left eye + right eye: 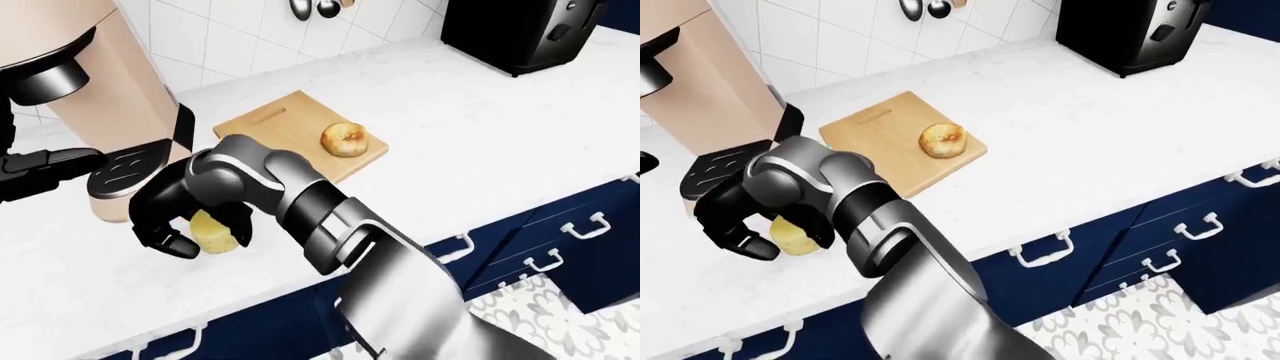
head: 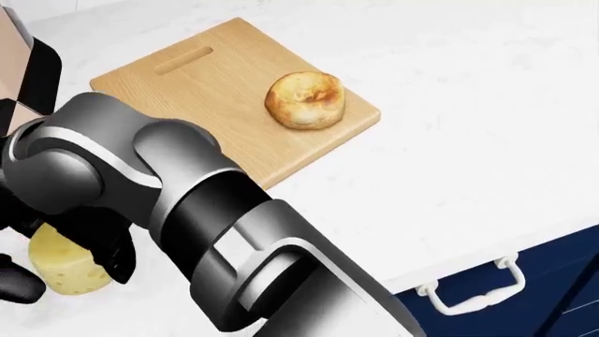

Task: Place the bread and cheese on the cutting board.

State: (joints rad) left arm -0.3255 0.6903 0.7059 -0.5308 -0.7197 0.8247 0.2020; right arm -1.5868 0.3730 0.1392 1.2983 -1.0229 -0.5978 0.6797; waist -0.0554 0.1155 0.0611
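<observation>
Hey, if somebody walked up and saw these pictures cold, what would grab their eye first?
Probably the big grey arm sweeping up from the bottom, its black right robot hand curled around a yellow cheese on the white counter. Next, the golden bread already sitting on the wooden cutting board, up and to the right of the cheese in the left-eye view.
</observation>
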